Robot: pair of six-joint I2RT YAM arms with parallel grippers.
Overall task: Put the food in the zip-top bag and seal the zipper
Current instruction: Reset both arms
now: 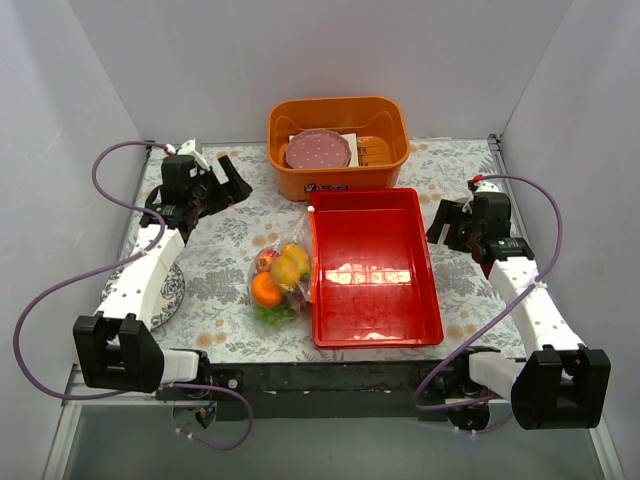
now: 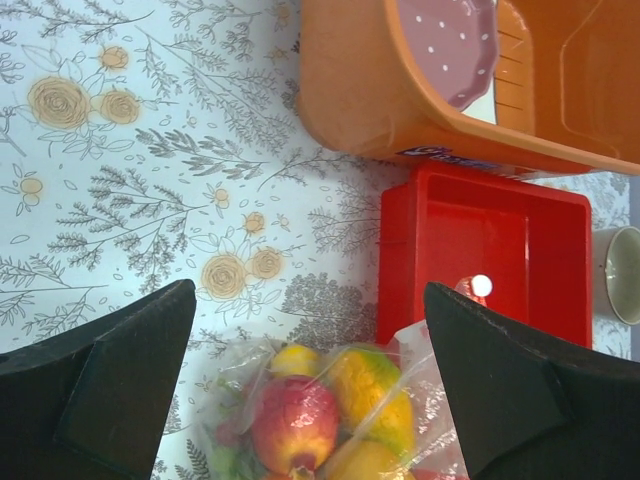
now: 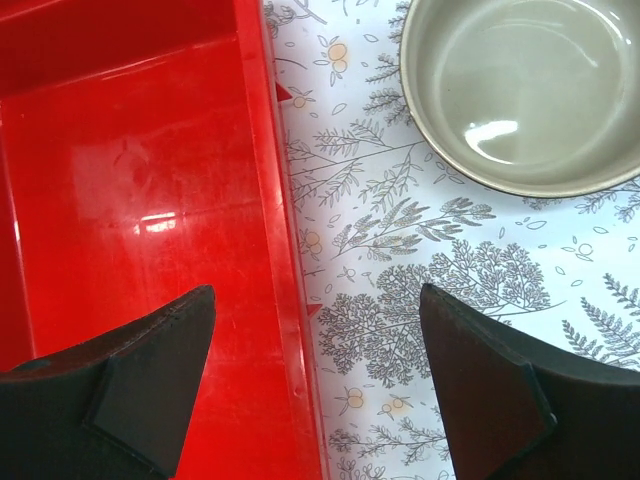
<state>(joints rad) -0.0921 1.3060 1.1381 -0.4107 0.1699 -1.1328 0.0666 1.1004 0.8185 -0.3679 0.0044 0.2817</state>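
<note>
Food (image 1: 280, 278) sits in the bag (image 2: 425, 385); sealed or not, I can't tell. My left pincer (image 2: 310, 292) and right pincer (image 3: 317, 292) gape empty.

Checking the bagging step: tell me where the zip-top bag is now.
In the top view the zip-top bag, fruit inside, lies just left of the red tray, in front of the orange basket.

One bag (image 1: 280, 282) here, and five fruits (image 1: 285, 272) countable through it, the rest too bunched to tell. One red tray (image 1: 370, 235), one orange bin (image 1: 340, 182), one pink plate (image 1: 318, 152). One bowl (image 3: 520, 90), one patterned dish (image 1: 176, 292). Two tools: left tool (image 2: 310, 290), right tool (image 3: 317, 290).
</note>
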